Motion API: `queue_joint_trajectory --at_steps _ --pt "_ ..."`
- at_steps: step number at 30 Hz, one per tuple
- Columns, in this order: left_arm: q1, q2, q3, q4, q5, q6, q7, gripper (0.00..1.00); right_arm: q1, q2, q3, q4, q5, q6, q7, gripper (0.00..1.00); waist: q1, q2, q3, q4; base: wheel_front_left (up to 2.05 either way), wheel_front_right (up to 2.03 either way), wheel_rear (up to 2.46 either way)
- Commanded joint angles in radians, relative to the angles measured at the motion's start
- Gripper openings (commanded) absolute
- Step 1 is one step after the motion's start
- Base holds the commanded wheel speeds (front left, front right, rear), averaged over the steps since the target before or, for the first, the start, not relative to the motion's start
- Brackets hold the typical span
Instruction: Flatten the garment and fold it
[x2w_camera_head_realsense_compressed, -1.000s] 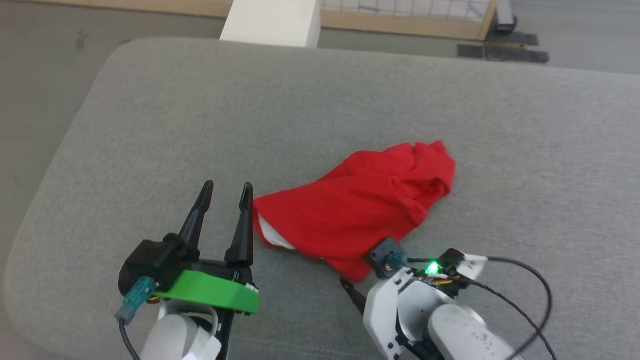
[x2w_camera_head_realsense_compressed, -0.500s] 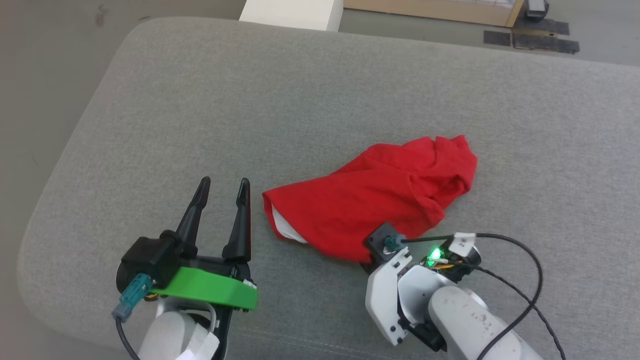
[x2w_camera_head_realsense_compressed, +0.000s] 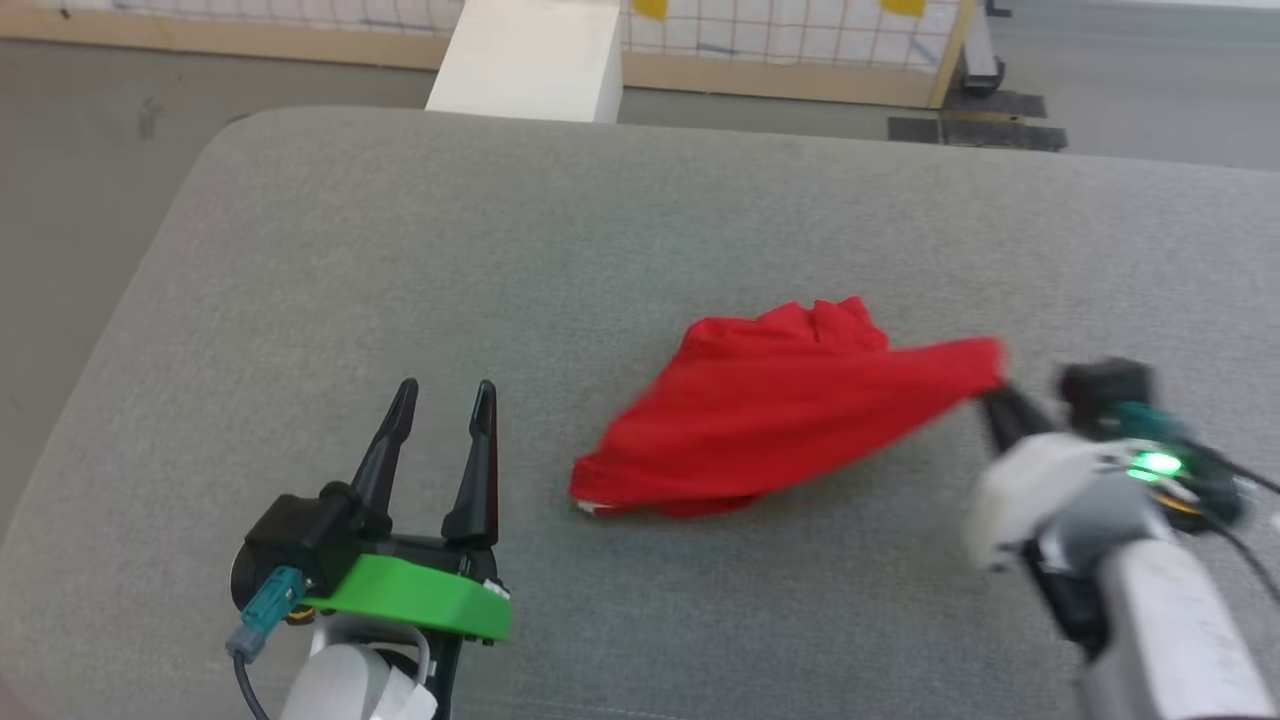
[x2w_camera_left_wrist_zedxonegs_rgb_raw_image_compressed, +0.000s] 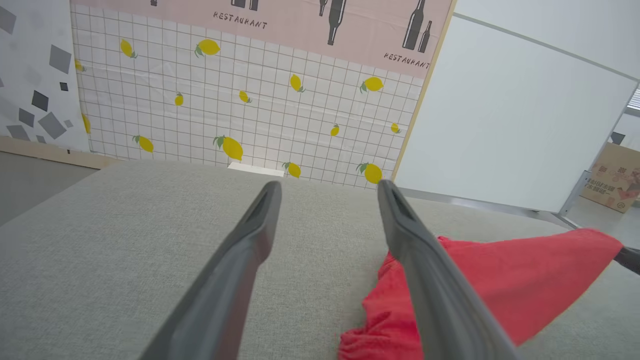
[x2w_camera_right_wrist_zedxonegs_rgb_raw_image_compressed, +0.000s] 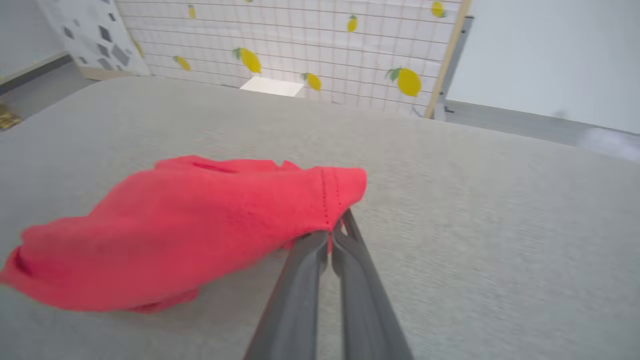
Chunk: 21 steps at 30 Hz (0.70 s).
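Flattening is the step in hand, by my reading, and folding has not begun: the garment (x2w_camera_head_realsense_compressed: 790, 420) is bunched, with no leg or waist laid out square. The right gripper (x2w_camera_head_realsense_compressed: 995, 400) is clenched on one stitched corner of the red cloth, its two fingers pressed together over the hem in the right wrist view (x2w_camera_right_wrist_zedxonegs_rgb_raw_image_compressed: 332, 235), and that corner is raised off the grey cushion (x2w_camera_head_realsense_compressed: 500, 220) and drawn towards the cushion's right side. The arm shows blurred in the head view. From the pinched corner the fabric (x2w_camera_right_wrist_zedxonegs_rgb_raw_image_compressed: 200, 225) runs as a taut wedge back to a crumpled heap resting on the cushion, about midway between its far and near edges and well clear of its left edge. The left gripper (x2w_camera_head_realsense_compressed: 445, 388) is spread wide and empty, nearer the near edge and to the left of the heap, close to it but apart from it; in its own view (x2w_camera_left_wrist_zedxonegs_rgb_raw_image_compressed: 327, 185) the red cloth (x2w_camera_left_wrist_zedxonegs_rgb_raw_image_compressed: 500, 285) lies just beyond the right-hand finger. The next move probably calls for the right gripper alone to drag the cloth and lay it out flatter. The material looks thin and limp, bright red, with a sliver of white (x2w_camera_head_realsense_compressed: 585, 508) at the low end and a gathered edge there; stripes and logo cannot be made out.
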Motion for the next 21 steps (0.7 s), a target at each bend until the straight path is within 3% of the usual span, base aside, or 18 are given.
queue_joint_trajectory --at_steps 1,6,12,13,14,18,21 --pt "0.011 0.002 -0.003 0.001 0.006 -0.007 -0.004 1.0 0.032 -0.001 -0.061 -0.025 -0.03 -0.002 0.02 0.0 0.0 0.0 -0.023 -0.028 0.0 0.0 0.0" --pt "0.014 0.007 -0.023 0.005 0.003 -0.007 -0.004 1.0 0.119 -0.001 -0.276 -0.068 -0.107 -0.002 0.112 0.0 0.0 0.0 -0.025 -0.052 0.0 0.0 0.0" --pt "0.013 0.016 -0.042 0.016 -0.002 -0.007 -0.004 1.0 0.184 -0.001 -0.374 -0.008 -0.105 -0.002 0.192 0.0 0.0 0.0 -0.018 -0.074 0.0 0.0 0.0" --pt "0.013 0.018 -0.046 0.018 -0.002 -0.007 -0.004 1.0 0.188 -0.001 -0.374 0.003 -0.097 -0.002 0.187 0.75 0.0 0.0 -0.019 -0.077 0.0 0.0 0.0" --pt "0.013 0.02 -0.048 0.02 -0.003 -0.007 -0.004 1.0 0.19 -0.001 -0.375 0.01 -0.081 -0.002 0.178 1.0 0.0 0.0 -0.019 -0.079 0.0 0.0 0.0" --pt "0.014 0.024 -0.063 0.029 -0.006 -0.007 -0.004 1.0 0.212 -0.001 -0.383 -0.001 -0.016 -0.002 0.097 1.0 0.0 0.0 -0.026 -0.085 0.0 0.0 0.0" --pt "0.014 0.024 -0.089 0.033 -0.008 -0.007 -0.004 1.0 0.248 -0.001 -0.379 -0.07 0.003 -0.002 -0.039 1.0 0.0 0.0 -0.033 -0.088 0.0 0.0 0.0"
